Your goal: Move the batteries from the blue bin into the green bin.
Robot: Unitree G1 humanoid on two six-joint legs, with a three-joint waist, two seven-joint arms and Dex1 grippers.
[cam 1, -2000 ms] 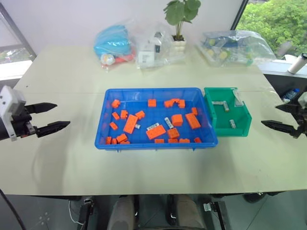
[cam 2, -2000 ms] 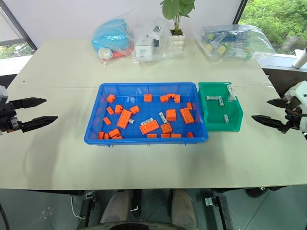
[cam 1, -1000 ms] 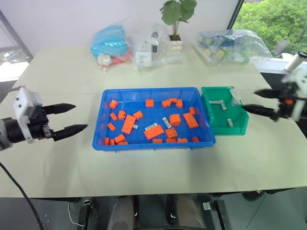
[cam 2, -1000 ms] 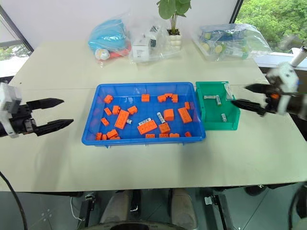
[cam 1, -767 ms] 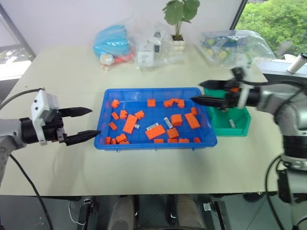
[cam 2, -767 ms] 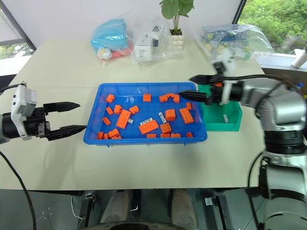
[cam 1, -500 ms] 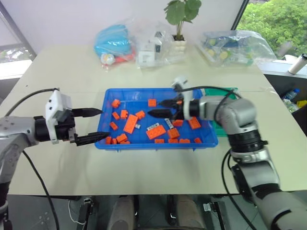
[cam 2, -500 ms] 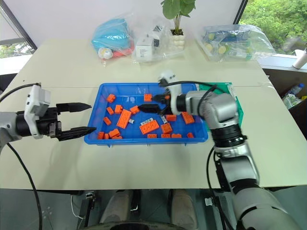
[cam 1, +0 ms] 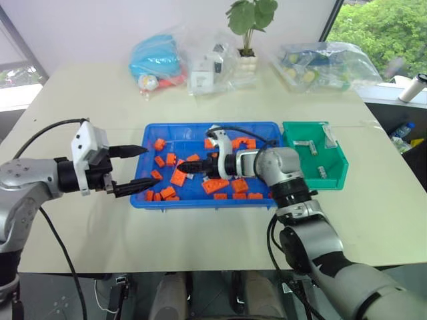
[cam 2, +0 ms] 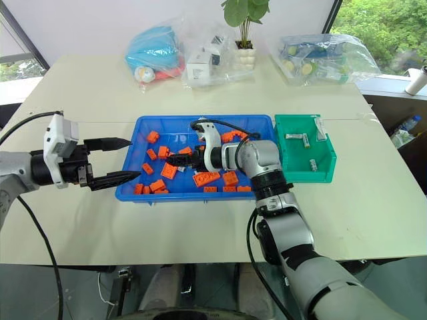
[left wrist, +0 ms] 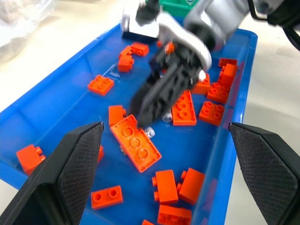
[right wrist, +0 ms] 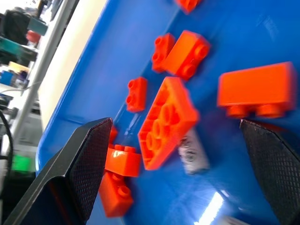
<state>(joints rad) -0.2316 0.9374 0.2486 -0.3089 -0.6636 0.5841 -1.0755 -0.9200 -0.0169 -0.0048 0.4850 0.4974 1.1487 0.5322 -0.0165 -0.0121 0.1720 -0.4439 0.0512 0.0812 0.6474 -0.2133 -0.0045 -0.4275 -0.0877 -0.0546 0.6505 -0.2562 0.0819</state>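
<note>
Moved: the right end effector (cam 1: 190,173) has swung from beside the green bin (cam 1: 316,162) across into the blue bin (cam 1: 200,197); the left end effector (cam 1: 136,169) has crept up to that bin's near-left rim.
Target battery: a small silver-white cylinder (right wrist: 192,152) lies flat on the blue floor just ahead of the right end effector's tips, tucked against a flat orange block (right wrist: 166,122).
Handling: judged light, rigid, smooth and apt to roll; pinch it across the middle of the barrel, clear of the block.
Count: one battery in front of the right tips, at least one more further behind them; three show in the green bin; orange blocks about twenty.
Right end effector: fingers spread wide, empty.
Left end effector: fingers apart, empty.
</note>
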